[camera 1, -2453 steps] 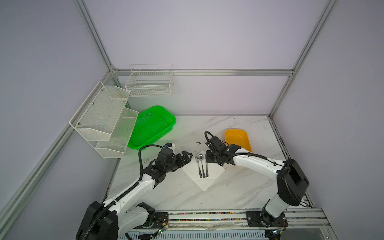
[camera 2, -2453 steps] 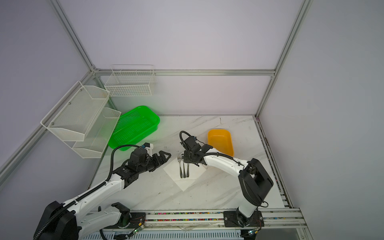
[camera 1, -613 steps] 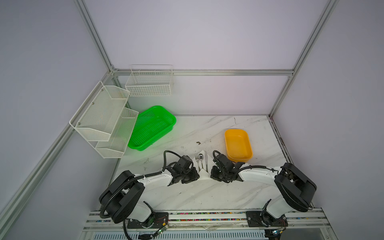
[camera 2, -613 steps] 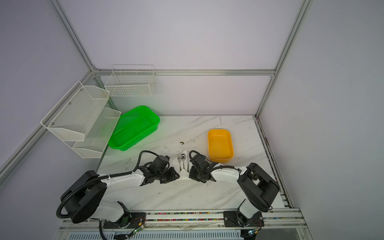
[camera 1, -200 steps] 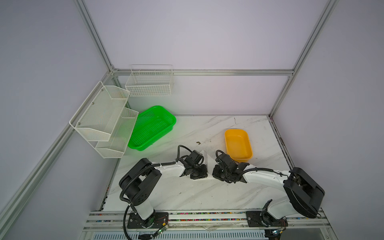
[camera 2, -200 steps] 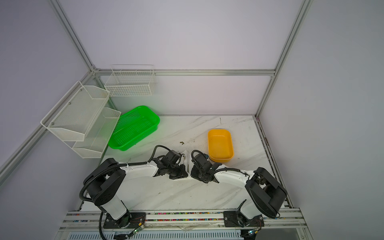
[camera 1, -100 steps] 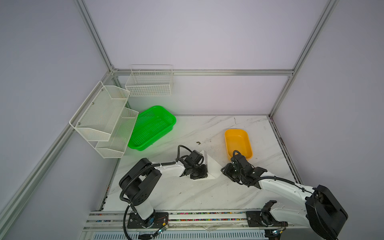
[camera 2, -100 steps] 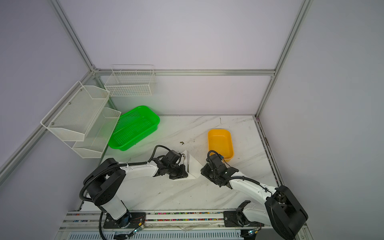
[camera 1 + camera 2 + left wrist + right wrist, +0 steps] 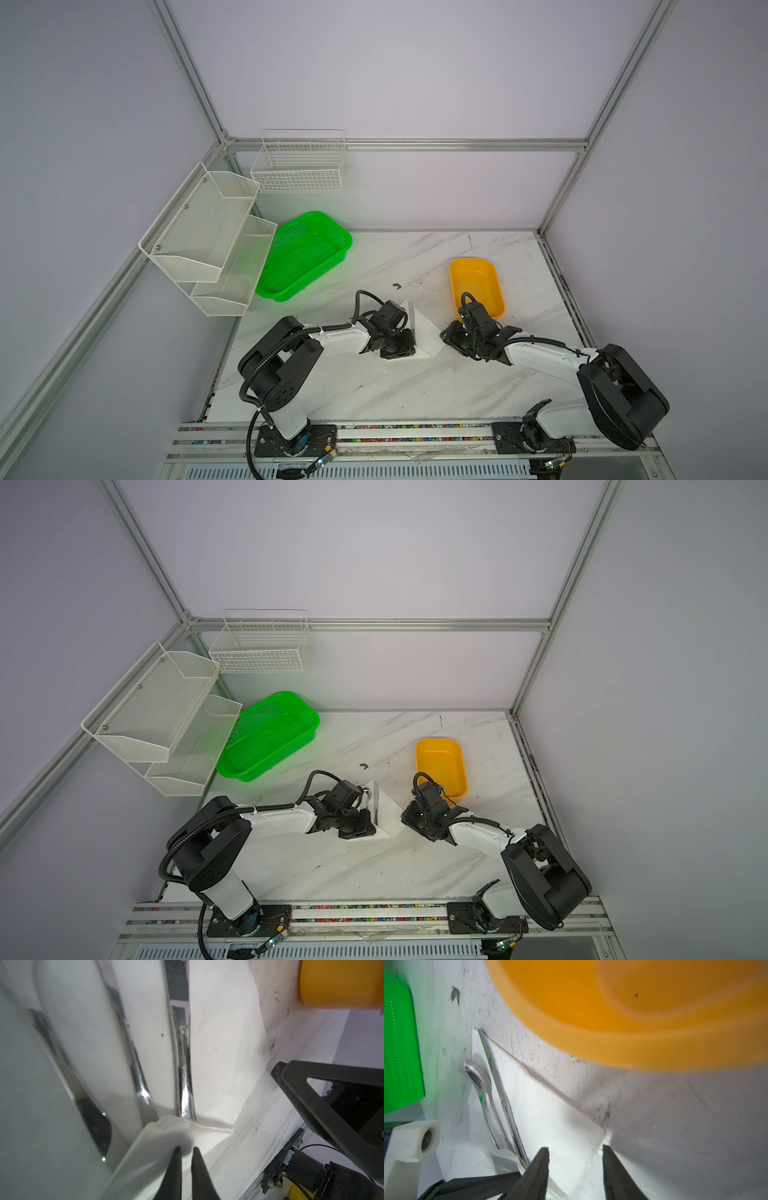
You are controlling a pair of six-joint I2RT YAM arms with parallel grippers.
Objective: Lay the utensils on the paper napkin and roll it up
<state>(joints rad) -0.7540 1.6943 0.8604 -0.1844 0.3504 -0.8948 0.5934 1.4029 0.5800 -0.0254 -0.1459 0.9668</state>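
And the right gripper [image 9: 575,1151] has let go, backing off to the frame's right, fingers [image 9: 537,1172] now apart. The paper napkin [image 9: 424,336] shows its right flap open, seemingly flat again.

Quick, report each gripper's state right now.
Left gripper: shut on the paper napkin, pinching a lifted fold.
Right gripper: open, holding nothing, at the napkin's corner.

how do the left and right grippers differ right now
The left gripper is shut, pinching a fold of the napkin; the right gripper is open, gripping nothing. The left gripper sits by the utensils; the right gripper straddles the napkin's free corner near the yellow tub. Both are black, at the same napkin.
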